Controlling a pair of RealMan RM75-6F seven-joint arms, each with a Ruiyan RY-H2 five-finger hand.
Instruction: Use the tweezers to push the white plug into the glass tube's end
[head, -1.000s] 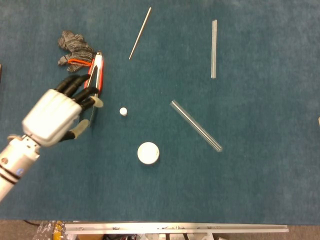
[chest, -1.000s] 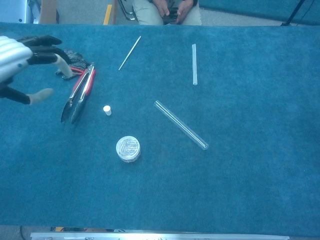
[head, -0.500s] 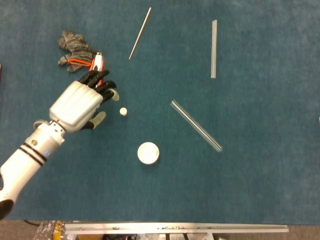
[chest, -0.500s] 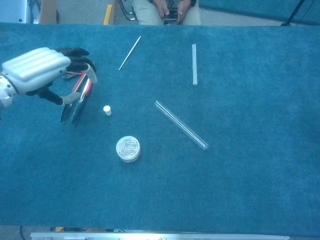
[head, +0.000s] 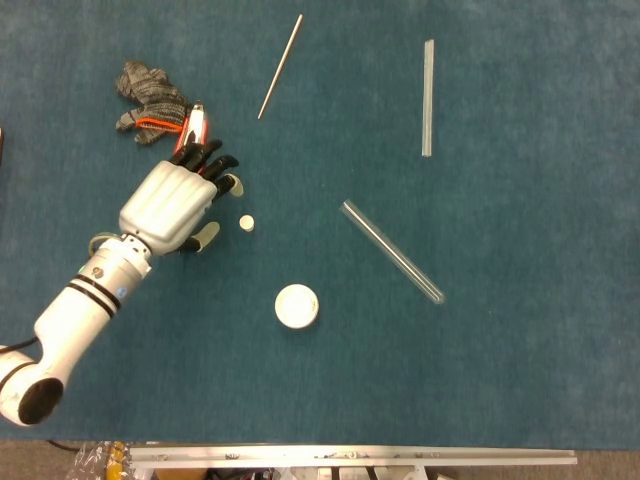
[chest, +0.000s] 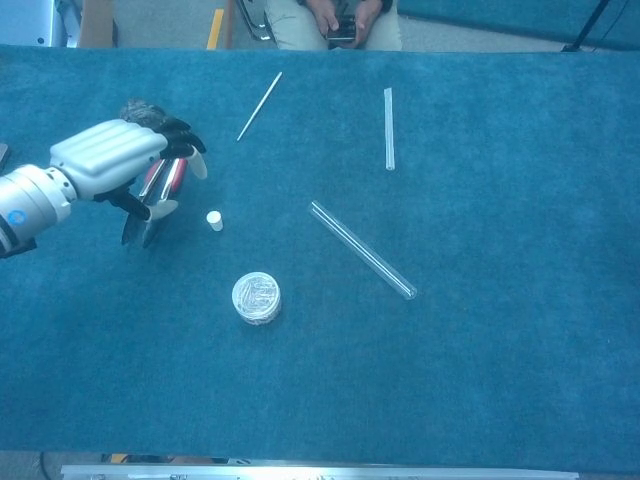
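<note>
On the surface (head: 520, 360), the left hand (head: 172, 205) sits over the tweezers (chest: 152, 205), with a glove (head: 145, 95) behind it. The plug (head: 246, 222) lies just right of the hand, a round lid (head: 297, 306) nearer the front, the glass tube (head: 391, 250) slanting further right.

open cloth (head: 520, 330) right, white lid (head: 297, 306) centre
</note>
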